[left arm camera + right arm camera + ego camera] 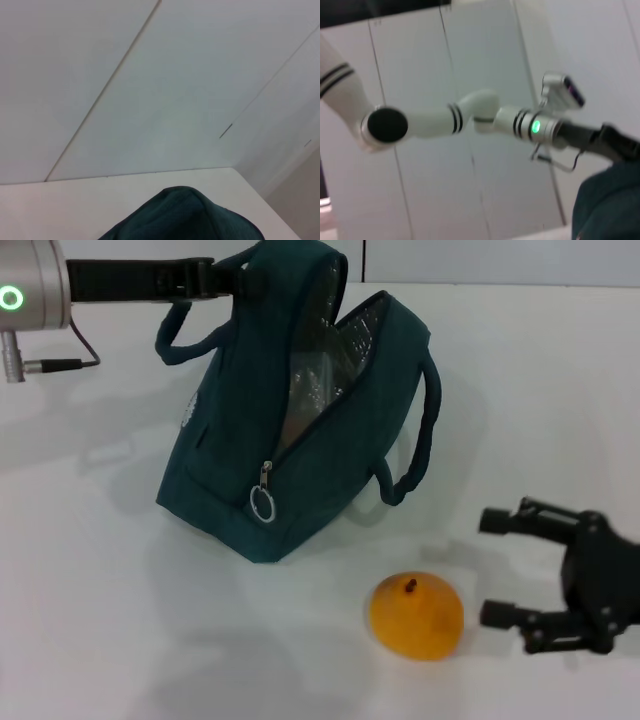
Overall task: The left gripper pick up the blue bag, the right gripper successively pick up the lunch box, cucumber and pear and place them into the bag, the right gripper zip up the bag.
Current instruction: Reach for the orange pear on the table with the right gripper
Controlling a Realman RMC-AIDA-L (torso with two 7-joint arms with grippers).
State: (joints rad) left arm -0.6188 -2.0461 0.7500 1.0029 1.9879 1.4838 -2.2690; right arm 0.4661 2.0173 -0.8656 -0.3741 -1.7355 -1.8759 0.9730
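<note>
The dark blue-green soft cloth bag sits on the white tabletop, closer to the far edge than the near one. It leans toward the right side. Its top is unzipped and wide open, and you can see shiny silver lining inside. A small metal zip pull with a ring hangs at the low end of the open zipper, on the side facing the near edge. Two loop handles stick out, one on each side of the bag.

The left gripper reaches in from the far left corner and is at the top of the bag, where the bag's cloth bunches up (its fingers are closed on the cloth). The left wrist view shows only a hump of the bag's cloth and the wall behind.

The round orange-yellow pear lies on the tabletop near the near edge, just in front of the bag.

The black right gripper is well above the tabletop by the near right corner, just beside the pear and not touching it. Its two fingers are spread apart with nothing between them.
</note>
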